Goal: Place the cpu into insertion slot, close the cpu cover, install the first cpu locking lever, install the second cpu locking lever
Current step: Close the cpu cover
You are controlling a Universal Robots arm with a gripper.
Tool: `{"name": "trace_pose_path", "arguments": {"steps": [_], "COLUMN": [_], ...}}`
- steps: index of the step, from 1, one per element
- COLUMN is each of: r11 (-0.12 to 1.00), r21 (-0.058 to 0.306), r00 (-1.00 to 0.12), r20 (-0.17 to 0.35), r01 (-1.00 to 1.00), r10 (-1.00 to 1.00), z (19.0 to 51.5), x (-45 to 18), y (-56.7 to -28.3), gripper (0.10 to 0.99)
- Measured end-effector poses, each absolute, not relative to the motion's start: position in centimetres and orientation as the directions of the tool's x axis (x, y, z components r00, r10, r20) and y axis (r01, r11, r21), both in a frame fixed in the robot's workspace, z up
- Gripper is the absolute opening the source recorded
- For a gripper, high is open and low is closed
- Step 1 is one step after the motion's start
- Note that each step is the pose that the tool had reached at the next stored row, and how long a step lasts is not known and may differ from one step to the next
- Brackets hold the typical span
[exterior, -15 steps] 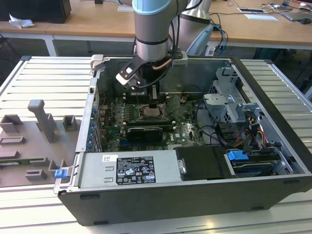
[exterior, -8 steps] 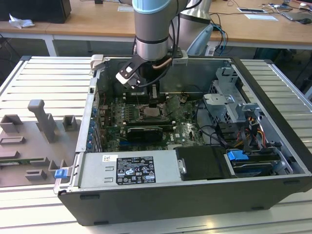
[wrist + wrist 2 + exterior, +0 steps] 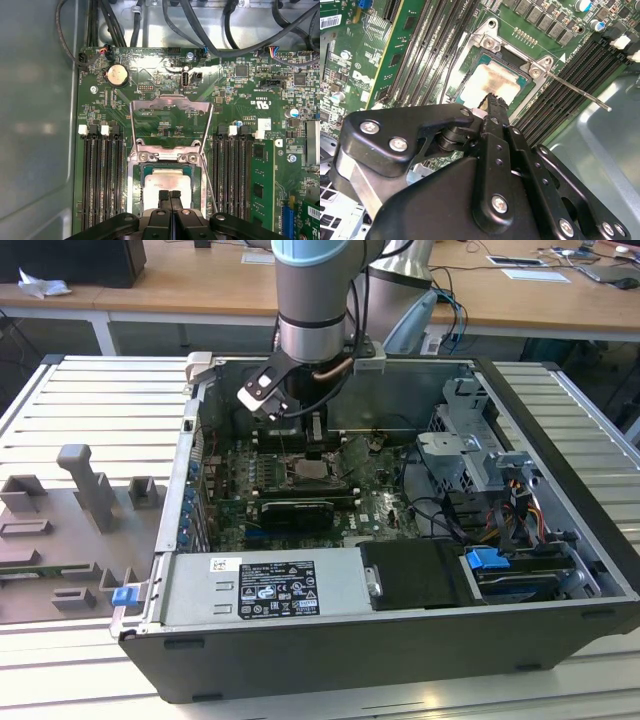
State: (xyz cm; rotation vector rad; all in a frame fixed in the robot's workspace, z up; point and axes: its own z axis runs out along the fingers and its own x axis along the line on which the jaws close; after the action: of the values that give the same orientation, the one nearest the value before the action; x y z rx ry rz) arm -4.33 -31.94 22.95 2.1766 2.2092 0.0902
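Observation:
The cpu (image 3: 167,181), a square chip with a silvery top, lies flat in the insertion slot (image 3: 134,187) on the green board; the second wrist view shows the cpu (image 3: 496,82) in the slot as well. The cpu cover (image 3: 170,107) stands swung open, away from the socket at its hinge. A thin locking lever (image 3: 575,90) sticks out unlatched beside the socket. My gripper (image 3: 170,194) is shut with nothing between its fingers, the tips just over the cpu's edge. In the exterior view the gripper (image 3: 313,443) hangs inside the open computer case above the socket (image 3: 312,472).
Black memory slots (image 3: 102,180) flank the socket on both sides. Cables (image 3: 200,30) run along the board's edge and a coin battery (image 3: 116,75) sits near it. A graphics card (image 3: 295,512), power supply (image 3: 270,590) and drive cage (image 3: 470,455) crowd the case.

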Motion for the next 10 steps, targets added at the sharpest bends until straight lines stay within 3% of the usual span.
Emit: {"name": "trace_pose_path", "arguments": {"steps": [10], "r11": [0.014], "r21": [0.068], "r00": [-0.015], "r20": [0.013], "r01": [0.998], "r10": [1.0], "z": [23.34], "x": [-4.32], "y": [-31.94], "gripper": [0.106]}}
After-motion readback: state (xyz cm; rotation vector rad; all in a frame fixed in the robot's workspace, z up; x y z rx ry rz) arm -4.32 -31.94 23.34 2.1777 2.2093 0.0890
